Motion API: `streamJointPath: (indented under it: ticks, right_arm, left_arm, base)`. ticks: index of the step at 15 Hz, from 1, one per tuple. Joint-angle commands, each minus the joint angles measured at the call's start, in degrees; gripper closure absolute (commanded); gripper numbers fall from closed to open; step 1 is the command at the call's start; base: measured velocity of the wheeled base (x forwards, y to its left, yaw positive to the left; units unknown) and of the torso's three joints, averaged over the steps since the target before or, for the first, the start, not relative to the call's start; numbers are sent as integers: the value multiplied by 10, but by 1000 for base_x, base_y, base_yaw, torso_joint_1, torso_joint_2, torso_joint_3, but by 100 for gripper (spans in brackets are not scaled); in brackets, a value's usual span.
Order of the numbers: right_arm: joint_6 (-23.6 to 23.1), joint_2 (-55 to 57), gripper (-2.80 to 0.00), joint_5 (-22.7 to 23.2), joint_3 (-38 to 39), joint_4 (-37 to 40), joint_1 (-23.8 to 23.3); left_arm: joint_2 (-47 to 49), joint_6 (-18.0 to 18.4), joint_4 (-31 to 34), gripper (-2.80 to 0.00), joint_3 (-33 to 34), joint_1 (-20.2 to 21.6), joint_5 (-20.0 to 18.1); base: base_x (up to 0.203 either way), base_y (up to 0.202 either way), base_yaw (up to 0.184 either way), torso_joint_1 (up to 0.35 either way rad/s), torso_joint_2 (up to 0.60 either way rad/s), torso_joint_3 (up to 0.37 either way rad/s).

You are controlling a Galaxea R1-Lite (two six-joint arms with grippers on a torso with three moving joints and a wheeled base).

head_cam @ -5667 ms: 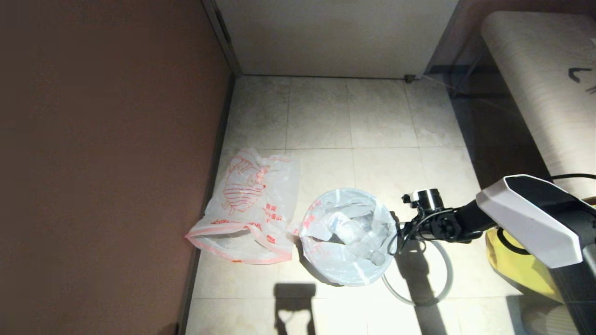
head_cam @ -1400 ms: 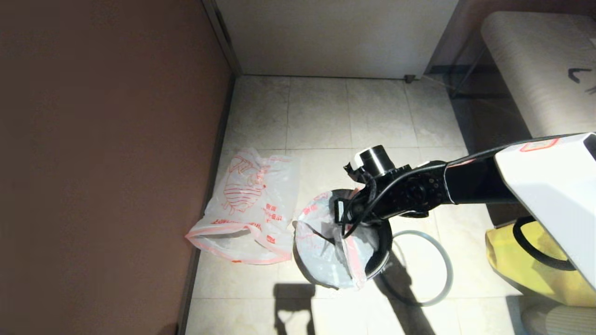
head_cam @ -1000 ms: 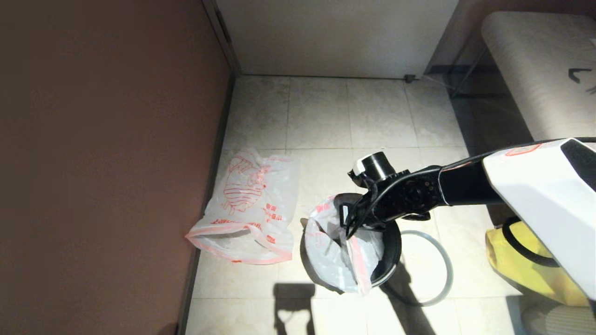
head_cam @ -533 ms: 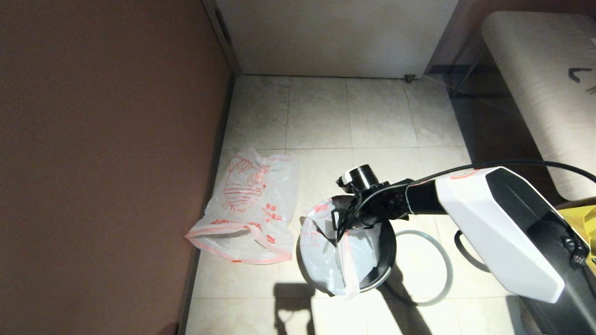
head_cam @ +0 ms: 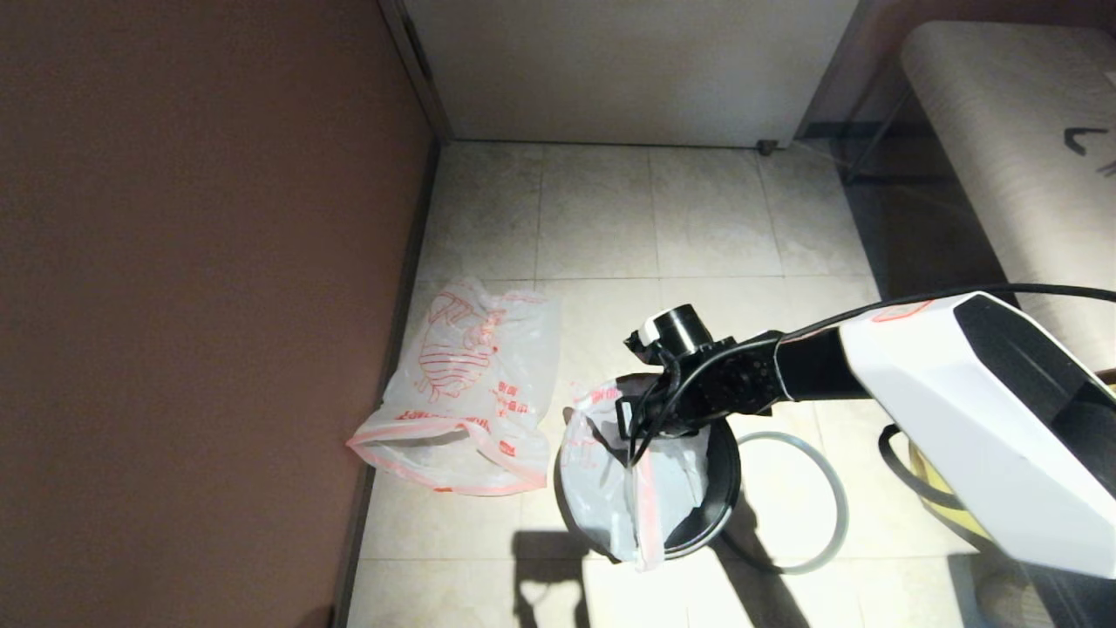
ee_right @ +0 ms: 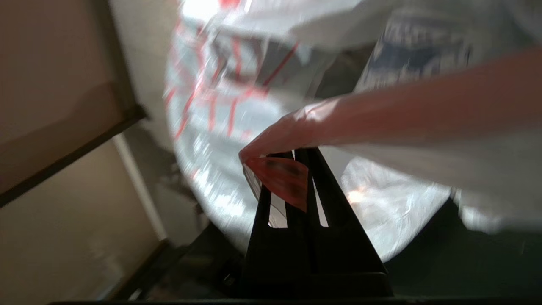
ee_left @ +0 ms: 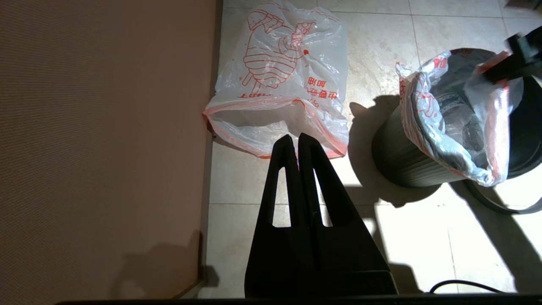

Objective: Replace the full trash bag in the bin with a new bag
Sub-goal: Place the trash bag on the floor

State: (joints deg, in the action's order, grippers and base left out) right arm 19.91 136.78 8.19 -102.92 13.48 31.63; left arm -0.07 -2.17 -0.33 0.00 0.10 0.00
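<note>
Foreground, head view: black bin [head_cam: 717, 488] standing on the tiled floor [head_cam: 645, 218], holding the full bag [head_cam: 610, 475], whose mouth is partly pulled off the rim and bunched toward the bin's left side; crumpled contents faintly visible through the plastic in the left wrist view. Right end effector [head_cam: 629, 427] poised over the bin mouth, closed on the pink-red edge of the full bag; in the right wrist view, a red tip of plastic pinched between the shut fingers [ee_right: 296, 186]. Grey hoop [head_cam: 819, 506] lying flat on the floor just right of the bin, partly hidden behind it. Left end effector [ee_left: 295, 142] seen only in its own wrist view, closed on nothing, hanging above the floor near the new bag. Left of the bin, just beside it: new bag [head_cam: 466, 392], flat on the floor, mouth open toward the viewer, its left edge against the brown wall [head_cam: 192, 288]. At the right edge: yellow bag [head_cam: 946, 510] behind the arm, pale bench [head_cam: 1003, 139] farther back. Beyond the bin: bare tiles up to the white back wall [head_cam: 628, 70].
</note>
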Motion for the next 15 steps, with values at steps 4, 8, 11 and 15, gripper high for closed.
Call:
streamJointPath:
  ticks: [4,8,11,15]
  right_arm:
    - [38,-161,0,40,155,-65,10]
    - [39,-220,0,64,202,-70,13]
    - [38,-242,0,69,222,-70,16]
    - [36,-255,0,69,235,-69,17]
  left_arm:
    - [0,0,0,0,0,0,0]
    - [0,0,0,0,0,0,0]
    - [0,0,0,0,0,1,0]
    - [0,0,0,0,0,1,0]
  base:
    - [0,0,0,0,0,0]
    - [0,0,0,0,0,0]
    - [0,0,0,0,0,0]
    - [0,0,0,0,0,0]
